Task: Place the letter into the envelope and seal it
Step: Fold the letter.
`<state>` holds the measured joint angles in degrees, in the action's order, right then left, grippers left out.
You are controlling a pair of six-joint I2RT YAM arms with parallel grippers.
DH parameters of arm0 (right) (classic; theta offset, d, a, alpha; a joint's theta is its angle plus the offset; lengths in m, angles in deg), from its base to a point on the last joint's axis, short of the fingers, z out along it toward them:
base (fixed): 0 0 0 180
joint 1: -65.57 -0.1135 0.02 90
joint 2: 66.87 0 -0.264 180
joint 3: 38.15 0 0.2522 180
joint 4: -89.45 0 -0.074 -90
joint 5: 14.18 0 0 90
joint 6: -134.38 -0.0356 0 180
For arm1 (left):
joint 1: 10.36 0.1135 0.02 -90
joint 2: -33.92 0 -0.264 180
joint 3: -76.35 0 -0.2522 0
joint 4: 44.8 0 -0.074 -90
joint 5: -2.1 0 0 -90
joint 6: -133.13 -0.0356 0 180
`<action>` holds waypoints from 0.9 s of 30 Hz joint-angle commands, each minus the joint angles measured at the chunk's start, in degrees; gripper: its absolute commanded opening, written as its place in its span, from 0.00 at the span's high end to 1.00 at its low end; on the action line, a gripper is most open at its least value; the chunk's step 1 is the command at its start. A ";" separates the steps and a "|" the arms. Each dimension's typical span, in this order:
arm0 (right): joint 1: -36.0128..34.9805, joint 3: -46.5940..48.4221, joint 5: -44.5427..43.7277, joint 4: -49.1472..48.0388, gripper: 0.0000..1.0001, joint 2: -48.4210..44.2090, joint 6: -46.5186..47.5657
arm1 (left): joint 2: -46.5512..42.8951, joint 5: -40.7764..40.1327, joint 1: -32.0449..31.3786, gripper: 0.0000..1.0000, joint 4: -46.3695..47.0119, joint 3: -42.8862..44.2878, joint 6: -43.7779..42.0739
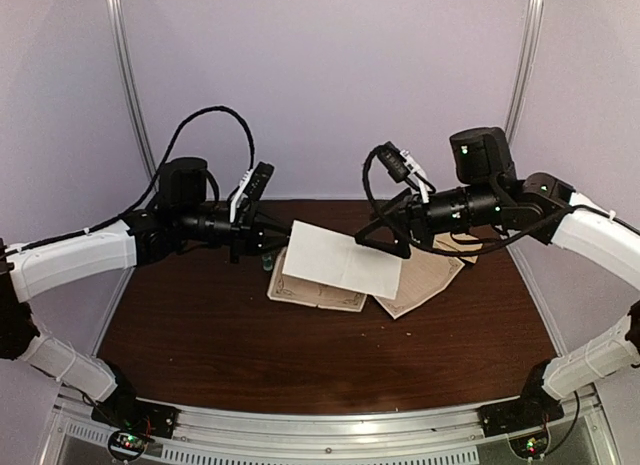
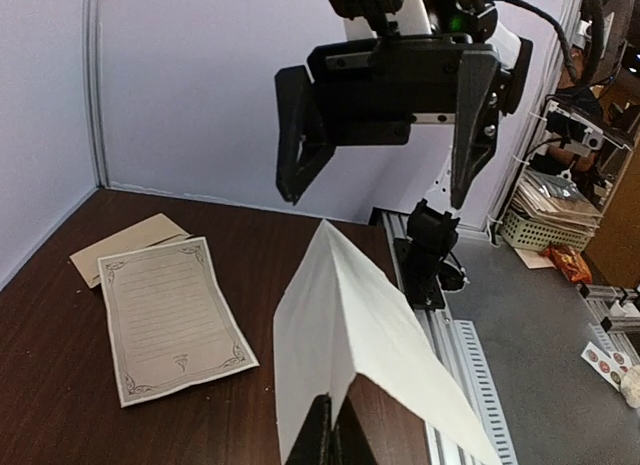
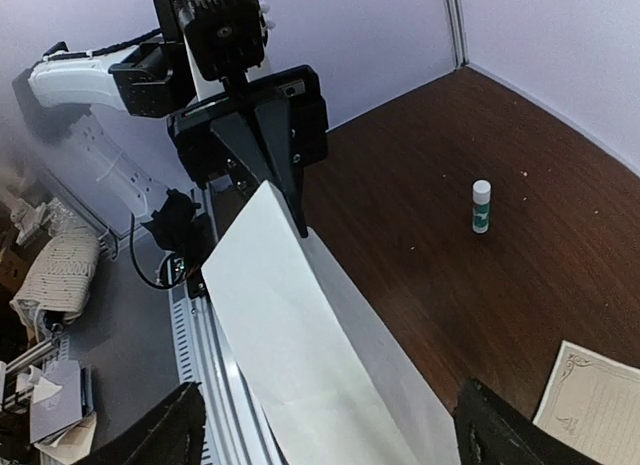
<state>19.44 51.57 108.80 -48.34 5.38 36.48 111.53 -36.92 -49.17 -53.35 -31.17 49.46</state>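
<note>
your left jaws are pinched shut on the crease end of a folded white sheet (image 1: 345, 260), holding it in the air high above the letter (image 2: 170, 320). your right jaws stand wide apart and hold nothing; they hang above the letter too, at the sheet's free end, with the paper running between them. the letter lies flat on the tabletop (image 1: 200, 335), bordered side up. the envelope (image 2: 125, 243) lies flat against the letter on your right arm's side, and the letter's edge overlaps it. a small white-capped tube (image 3: 481, 206) stands upright near the letter, on your left arm's side.
</note>
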 commanded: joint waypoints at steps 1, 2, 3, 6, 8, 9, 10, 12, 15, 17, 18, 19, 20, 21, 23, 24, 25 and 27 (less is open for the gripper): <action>-2.30 6.05 0.52 8.34 0.18 3.10 4.31 | 2.72 7.20 -2.07 1.00 -6.56 4.05 -5.08; -2.57 6.06 1.20 8.66 0.21 3.30 4.53 | 2.89 8.64 -2.25 1.00 -7.03 4.26 -5.16; -2.75 5.54 2.27 8.54 0.24 3.41 4.62 | 2.76 9.78 -2.43 1.00 -7.13 4.29 -5.23; -3.63 3.30 5.80 8.59 0.30 3.86 4.33 | 1.94 11.12 -2.76 1.00 -7.15 4.18 -5.20; -4.95 1.32 6.21 8.36 0.33 3.53 3.92 | 1.56 12.17 -2.77 1.00 -7.40 4.21 -5.10; -5.54 0.30 6.53 8.01 0.34 3.25 3.71 | 1.51 12.62 -2.77 1.00 -7.41 4.21 -5.10; -5.95 -0.89 6.88 7.16 0.35 2.87 3.03 | 1.38 12.91 -2.75 1.00 -7.43 4.21 -5.08; -6.36 -3.21 7.50 4.53 0.39 2.15 1.49 | 1.25 13.68 -2.74 1.00 -7.50 4.21 -5.05; -6.47 -5.21 8.47 1.56 0.49 1.53 0.21 | 1.91 14.30 -2.76 1.00 -8.03 4.40 -5.31; -6.51 -6.09 9.85 -0.39 0.51 1.18 -0.34 | 2.71 14.69 -2.75 1.00 -8.77 4.79 -5.55; -6.50 -6.05 10.54 -0.80 0.53 1.21 -0.28 | 2.99 14.84 -2.76 1.00 -8.89 4.89 -5.56; -6.47 -5.69 10.52 -0.52 0.54 1.48 -0.27 | 3.19 14.88 -2.77 1.00 -9.18 4.95 -5.70; -6.51 -5.02 10.46 0.15 0.57 2.02 -0.16 | 3.32 14.73 -2.77 1.00 -9.63 5.06 -5.71; -6.47 -4.03 10.63 1.00 0.61 2.98 -0.07 | 3.53 14.68 -2.72 1.00 -10.23 5.27 -6.55; -6.64 -2.89 11.19 1.57 0.65 4.08 -0.08 | 3.82 15.18 -2.75 1.00 -10.50 5.57 -7.30; -6.72 -2.63 11.34 1.39 0.66 4.39 -0.07 | 3.92 15.70 -2.74 1.00 -10.50 5.61 -7.31; -6.77 -2.58 11.59 1.19 0.68 4.58 -0.16 | 4.01 15.93 -2.76 1.00 -10.50 5.62 -7.43; -6.85 -2.58 12.25 0.52 0.70 4.99 -0.43 | 4.04 15.79 -2.77 1.00 -10.53 5.53 -7.46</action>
<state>13.12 47.29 118.92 -45.77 9.44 36.37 115.02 -23.21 -51.68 -63.62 -27.37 43.60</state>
